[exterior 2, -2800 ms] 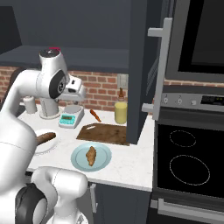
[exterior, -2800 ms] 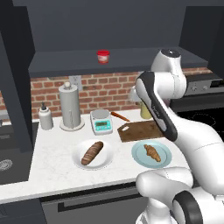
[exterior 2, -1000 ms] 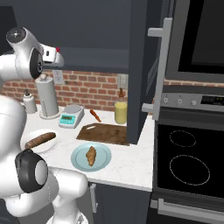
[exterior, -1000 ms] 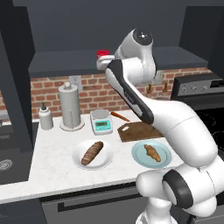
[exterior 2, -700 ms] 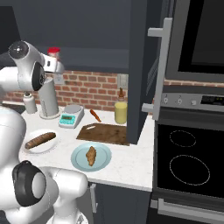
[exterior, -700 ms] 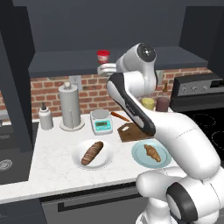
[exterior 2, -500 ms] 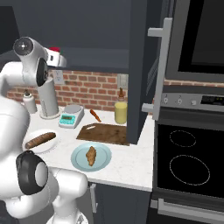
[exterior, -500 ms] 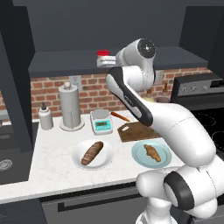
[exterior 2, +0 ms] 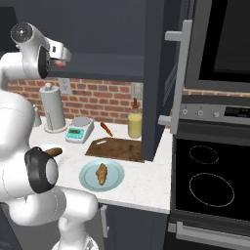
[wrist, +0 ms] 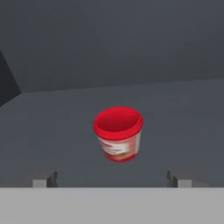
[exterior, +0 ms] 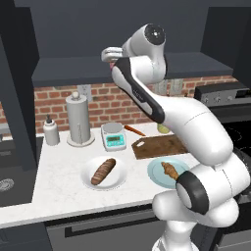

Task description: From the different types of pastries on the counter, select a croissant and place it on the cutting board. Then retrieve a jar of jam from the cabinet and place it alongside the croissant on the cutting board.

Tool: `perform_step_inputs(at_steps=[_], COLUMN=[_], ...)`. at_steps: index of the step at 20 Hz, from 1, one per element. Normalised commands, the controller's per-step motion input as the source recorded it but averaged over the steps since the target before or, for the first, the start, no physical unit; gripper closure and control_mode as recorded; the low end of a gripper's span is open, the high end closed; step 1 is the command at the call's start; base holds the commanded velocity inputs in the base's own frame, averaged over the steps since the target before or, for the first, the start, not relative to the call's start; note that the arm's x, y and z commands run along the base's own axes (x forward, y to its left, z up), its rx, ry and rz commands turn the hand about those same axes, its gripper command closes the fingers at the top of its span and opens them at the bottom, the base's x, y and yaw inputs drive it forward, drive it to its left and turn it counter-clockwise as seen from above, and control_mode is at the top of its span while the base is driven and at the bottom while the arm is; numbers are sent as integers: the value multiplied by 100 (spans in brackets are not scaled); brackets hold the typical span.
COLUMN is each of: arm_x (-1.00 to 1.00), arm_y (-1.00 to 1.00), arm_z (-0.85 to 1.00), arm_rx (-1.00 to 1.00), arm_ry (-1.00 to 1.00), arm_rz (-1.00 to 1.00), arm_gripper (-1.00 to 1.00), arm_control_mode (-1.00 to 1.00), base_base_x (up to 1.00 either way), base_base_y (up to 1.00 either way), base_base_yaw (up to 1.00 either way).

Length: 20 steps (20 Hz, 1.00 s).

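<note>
Change since earlier frame: arm swung up from over the counter (exterior: 59, 171) to the cabinet shelf; hand now tilted down at the shelf opening, pastries not displaced.
Tool state: gripper (wrist: 111, 179) stands wide, nothing between the fingertips (wrist: 43, 178); I read it as spread for a side grasp.
Jar of jam (wrist: 118, 134): upright on the grey cabinet floor, centred ahead of the hand, apart from both tips. In the right base view just a red sliver beside the wrist.
Why lined up so: I judge the hand is aimed down at the jar so the tips can pass either side of it.
Croissant (exterior 2: 101, 173): lies on the pale blue plate (exterior 2: 88, 179), near the front edge, not on the board. By the task order it should have gone first; I note that as a judgement.
Cutting board (exterior 2: 117, 148): bare, behind the plate.
Scored loaf (exterior: 103, 171): on its white plate, left of the croissant.
Hidden / unclear: jar label too blurred to read; in the left base view the wrist covers the jar; how close the tips are to it I cannot tell.
</note>
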Motion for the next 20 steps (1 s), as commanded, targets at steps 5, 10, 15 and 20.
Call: perform_step_inputs(at_steps=[5,10,15,20], arm_x=[-36,35,89,9], arm_y=[0,0,0,2], arm_z=[-75,6,43,2], arm_rx=[-4,4,0,1], arm_ry=[0,0,0,0], arm_rz=[0,0,0,0], arm_gripper=[-100,-100,-100,-100], arm_control_mode=[-100,-100,-100,-100], base_base_x=[0,0,0,0], base_base_y=[0,0,0,0], base_base_yaw=[0,0,0,0])
